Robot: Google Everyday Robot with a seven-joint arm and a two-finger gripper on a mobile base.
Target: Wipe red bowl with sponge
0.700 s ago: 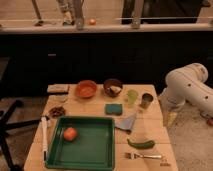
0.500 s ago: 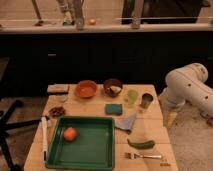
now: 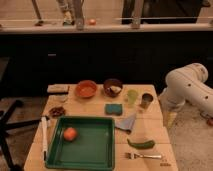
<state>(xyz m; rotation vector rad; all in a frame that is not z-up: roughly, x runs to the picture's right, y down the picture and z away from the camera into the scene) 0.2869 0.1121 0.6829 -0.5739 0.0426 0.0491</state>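
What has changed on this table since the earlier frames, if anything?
Nothing visibly changed. The gripper hangs beside the right edge of the table, where it was before. The sponge lies in front and to the right of the red bowl, apart from it, both in their earlier places.

We see a wooden table (image 3: 150, 132) in the lower middle. Across its top stand a red bowl (image 3: 86, 89), a dark bowl (image 3: 113, 87), a green cup (image 3: 132, 96) and a dark cup (image 3: 146, 100). Lower down lie a sponge (image 3: 114, 109), a grey cloth (image 3: 127, 122), a green tray (image 3: 107, 150) and a fork (image 3: 142, 156). The gripper (image 3: 170, 120) hangs beside the right edge.

The arm (image 3: 194, 89), pincer (image 3: 170, 121) beside the table (image 3: 151, 126), is cropped rightward.
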